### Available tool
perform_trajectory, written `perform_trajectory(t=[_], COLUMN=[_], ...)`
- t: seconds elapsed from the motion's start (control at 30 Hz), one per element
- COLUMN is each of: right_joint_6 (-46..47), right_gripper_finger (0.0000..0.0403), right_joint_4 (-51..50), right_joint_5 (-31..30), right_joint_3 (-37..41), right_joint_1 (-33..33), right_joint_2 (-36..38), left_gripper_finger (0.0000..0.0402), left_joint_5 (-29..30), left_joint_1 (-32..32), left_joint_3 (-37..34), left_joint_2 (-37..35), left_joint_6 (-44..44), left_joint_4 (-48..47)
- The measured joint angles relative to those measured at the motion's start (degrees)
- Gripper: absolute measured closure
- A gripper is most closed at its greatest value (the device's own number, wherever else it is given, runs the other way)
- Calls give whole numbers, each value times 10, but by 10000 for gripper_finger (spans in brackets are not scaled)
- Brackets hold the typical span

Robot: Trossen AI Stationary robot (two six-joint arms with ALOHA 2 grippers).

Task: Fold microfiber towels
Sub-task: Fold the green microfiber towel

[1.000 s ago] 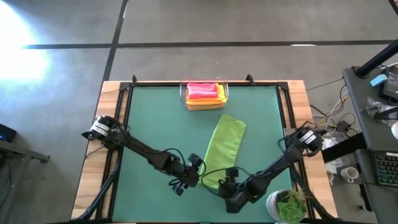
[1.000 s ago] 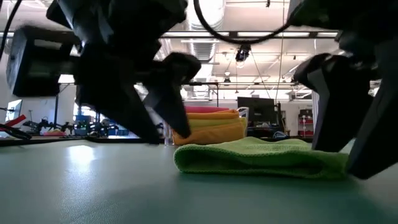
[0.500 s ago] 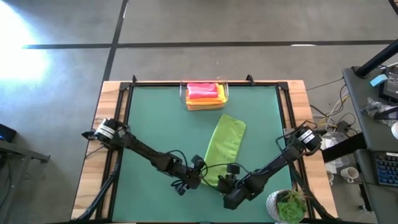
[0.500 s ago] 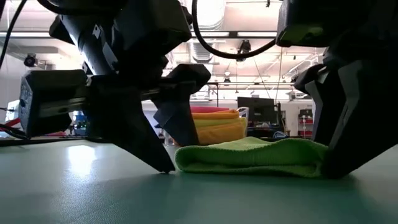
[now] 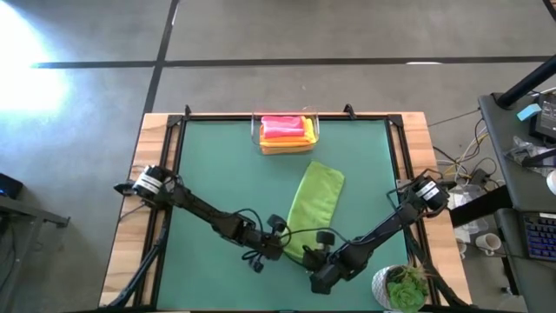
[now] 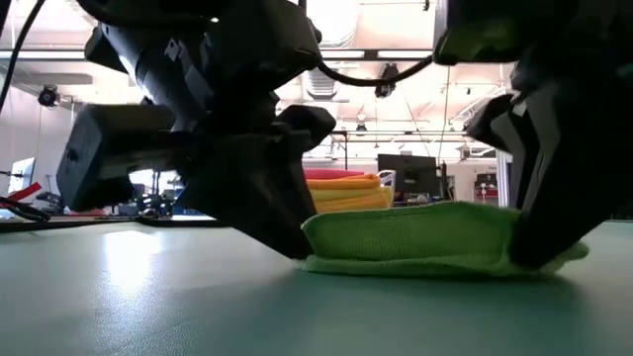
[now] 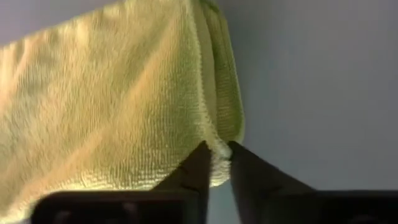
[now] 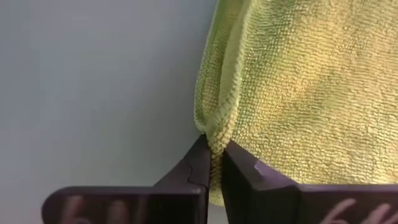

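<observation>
Left hand pinched nearly closed on one near corner of the lime green folded microfiber towel, fingers clamping the doubled hem; right hand likewise closed tight on the other near corner, fingers squeezing the layered edge. Towel lying as a long strip on the green desk, slanting from the near edge toward the clear plastic bin at the far side; pink, yellow and orange folded microfiber cloths stacked inside that bin. Overhead: both hands side by side at the strip's near end. At desk level: near end of the towel still resting on the surface between the two hands. Only in the wrist views: the pinch on the hem itself.
</observation>
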State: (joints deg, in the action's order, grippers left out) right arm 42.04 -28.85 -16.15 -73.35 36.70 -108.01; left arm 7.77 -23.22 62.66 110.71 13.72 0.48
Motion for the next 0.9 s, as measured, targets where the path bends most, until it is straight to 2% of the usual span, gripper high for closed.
perform_trajectory(t=[0.03,0.1,0.37,0.53,0.67,0.77,0.9], right_joint_6=[8,19,68,106,131,154,201], right_gripper_finger=[391,392,393,394,394,394,394], right_joint_4=[-11,-30,-141,-148,-148,-162,-221], right_joint_5=[1,1,-5,-38,-42,-57,-95], right_joint_3=[-7,-22,-105,-136,-160,-184,-214], right_joint_1=[2,9,41,68,86,101,110], right_joint_2=[0,0,4,6,6,7,7], left_gripper_finger=[377,393,399,401,401,401,401], left_joint_5=[-3,-9,-42,-65,-67,-52,13], left_joint_1=[0,0,-5,-20,-49,-70,-83], left_joint_3=[3,9,32,58,90,112,114], left_joint_2=[0,-2,-58,-108,-117,-110,-95], left_joint_6=[-15,-48,-122,-177,-214,-224,-224], left_joint_4=[-6,-16,-46,-78,-98,-103,-107])
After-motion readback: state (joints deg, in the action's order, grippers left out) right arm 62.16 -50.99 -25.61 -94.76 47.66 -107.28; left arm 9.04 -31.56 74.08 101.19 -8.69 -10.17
